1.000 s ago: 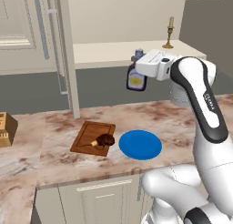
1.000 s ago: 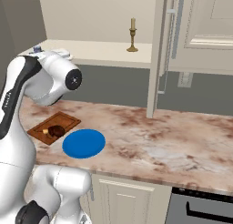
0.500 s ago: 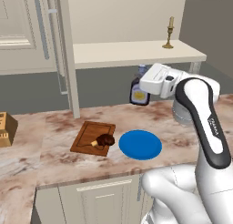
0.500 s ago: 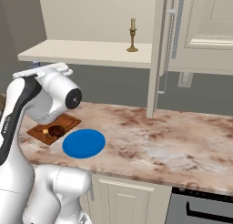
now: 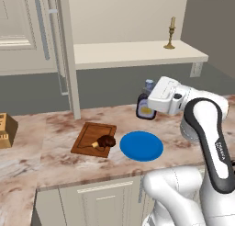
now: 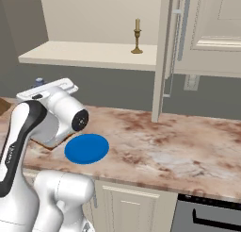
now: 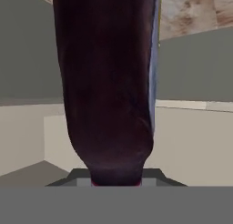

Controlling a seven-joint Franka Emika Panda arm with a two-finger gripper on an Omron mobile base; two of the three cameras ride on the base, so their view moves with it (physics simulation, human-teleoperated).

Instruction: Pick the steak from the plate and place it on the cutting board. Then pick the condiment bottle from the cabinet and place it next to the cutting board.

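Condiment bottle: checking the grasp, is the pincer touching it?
Touching. In the left base view the pincer is shut on the condiment bottle, holding it above the counter.

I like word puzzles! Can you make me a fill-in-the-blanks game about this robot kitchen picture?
1. The steak lies on the ____ board.
2. The round plate is colored ____.
3. The gripper is holding the condiment ____.
4. The brass candlestick stands on the cabinet ____.

Missing words: cutting; blue; bottle; shelf.
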